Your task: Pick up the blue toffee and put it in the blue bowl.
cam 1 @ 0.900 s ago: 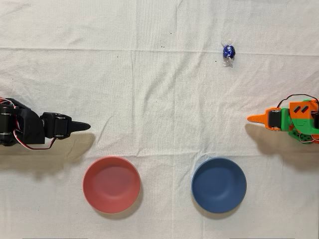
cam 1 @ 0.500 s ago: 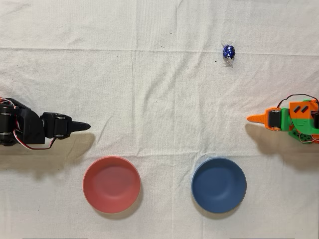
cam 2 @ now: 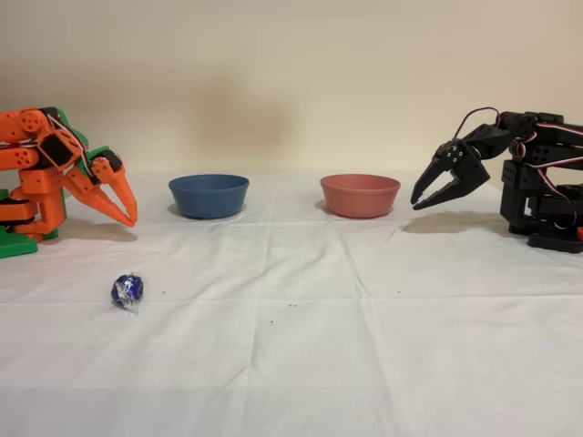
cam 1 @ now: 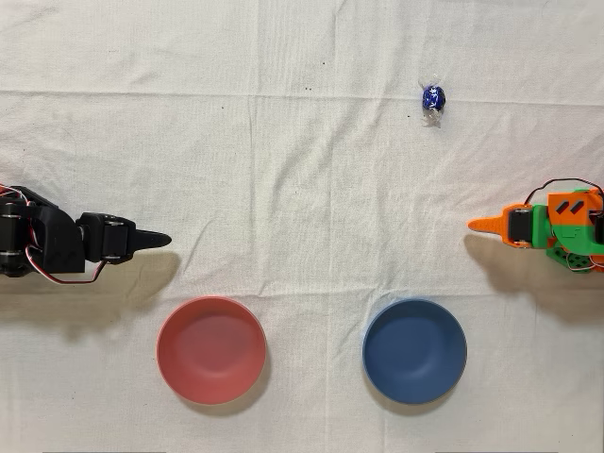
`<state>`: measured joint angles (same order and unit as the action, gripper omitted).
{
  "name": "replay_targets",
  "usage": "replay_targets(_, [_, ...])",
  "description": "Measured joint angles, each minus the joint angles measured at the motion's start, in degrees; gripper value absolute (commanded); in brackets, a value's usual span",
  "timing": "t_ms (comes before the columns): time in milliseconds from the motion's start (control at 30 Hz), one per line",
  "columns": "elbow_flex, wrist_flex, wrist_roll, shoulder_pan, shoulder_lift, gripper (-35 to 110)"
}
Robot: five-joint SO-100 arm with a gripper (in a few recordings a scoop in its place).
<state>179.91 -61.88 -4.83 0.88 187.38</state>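
Observation:
The blue toffee [cam 1: 433, 97] lies on the white cloth at the upper right of the overhead view; in the fixed view the blue toffee [cam 2: 127, 289] sits near the front left. The blue bowl [cam 1: 414, 351] stands empty at the lower right of the overhead view, and the blue bowl [cam 2: 209, 195] is at the back left in the fixed view. My orange gripper [cam 1: 475, 226] rests at the right edge, between toffee and bowl, well apart from both. In the fixed view my gripper [cam 2: 130, 217] points down with its fingers together and nothing in them.
A pink bowl [cam 1: 210, 350] stands empty left of the blue one; in the fixed view the pink bowl [cam 2: 360, 195] is at its right. The idle black arm [cam 1: 57, 245] stands at the left edge of the overhead view.

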Motion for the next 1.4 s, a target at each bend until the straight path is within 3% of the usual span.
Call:
replay_targets(1133, [0.0, 0.0, -0.62, -1.05, -0.62, 0])
replay_targets(1400, [-5.98, 0.88, -7.38, 0.62, -10.81, 0])
